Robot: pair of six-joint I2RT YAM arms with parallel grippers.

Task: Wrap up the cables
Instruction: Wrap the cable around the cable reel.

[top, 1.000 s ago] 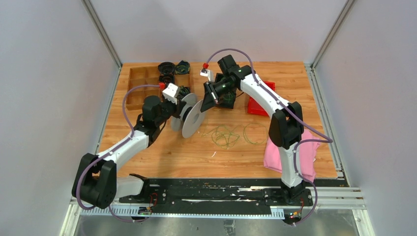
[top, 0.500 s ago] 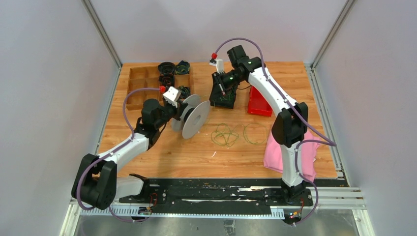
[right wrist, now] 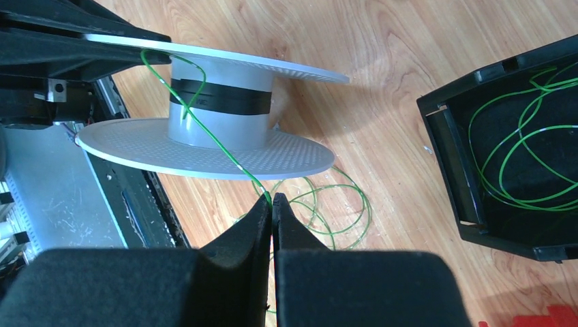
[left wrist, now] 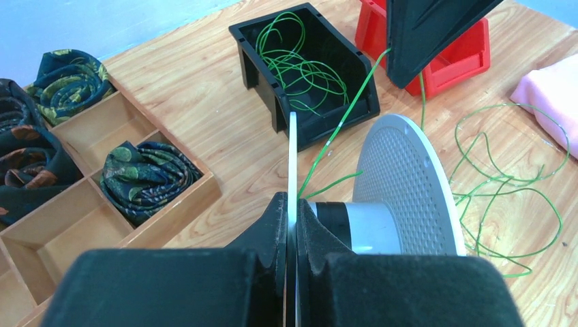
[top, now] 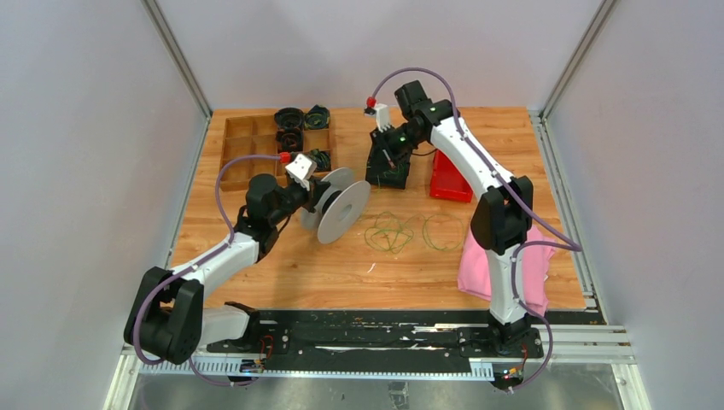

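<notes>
Nearest the arm bases, a pink cloth (top: 478,266) lies at the right side of the table (top: 282,265), under the right arm. Just beyond it the loose cables (top: 390,232) rest on the wood as tangled green loops, with a second rounder loop beside them to the right, near the cloth's edge.

Left of the loops, the left gripper (left wrist: 292,208) has its fingers closed flat on the thin near flange of the grey spool (top: 344,210), holding it tilted off the table with its far flange facing the loops. A black band circles the spool's core.

Farther back, the right gripper (right wrist: 272,204) has its fingers pressed together on a single green wire (right wrist: 204,136). The wire runs taut from the fingertips across the core and seems to hook over the flange held by the left gripper, though the wrist view does not settle that.

Behind the spool stands a black bin (top: 394,177) with more thin green wire curled inside. A red bin (top: 448,185) sits just to its right. At the far left a wooden tray (top: 239,145) holds dark cloth rolls (left wrist: 146,177) in its compartments.
</notes>
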